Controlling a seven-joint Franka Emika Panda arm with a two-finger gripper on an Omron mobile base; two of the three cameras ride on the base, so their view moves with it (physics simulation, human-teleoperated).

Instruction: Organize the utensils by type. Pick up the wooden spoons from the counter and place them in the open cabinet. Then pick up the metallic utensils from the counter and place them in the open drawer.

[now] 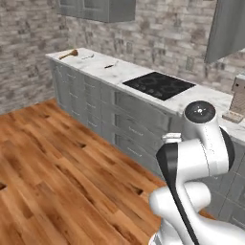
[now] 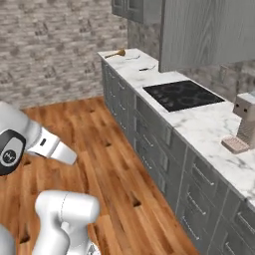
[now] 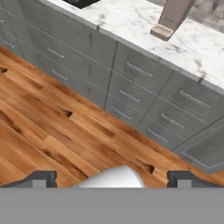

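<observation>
My gripper [image 3: 112, 178] is spread as wide as it goes, with nothing between its two fingertips [image 3: 40, 178]; it hangs over the wooden floor [image 3: 48, 131], aimed at the grey base drawers [image 3: 131, 83] under the tabletop [image 3: 131, 26].

Far beyond the gripper, at the distant end of the marble tabletop [image 1: 124, 69], I can see one wooden spoon [image 1: 68, 54] lying flat near the corner, its round bowl toward the brick wall side. From the right base view the same spoon [image 2: 115, 53] sits at the far corner of the slab. Nearer along the tabletop lies a thin small utensil [image 1: 110, 65] that I take for the fork, though it is too small to be sure. Between those and the gripper is the black cooktop [image 1: 158, 85], set into the slab. Closest to the gripper, up on the tabletop ahead of it, stands a tan coffee machine [image 3: 171, 18]. Grey wall cabinets [image 2: 209, 32] hang well above it all.
</observation>
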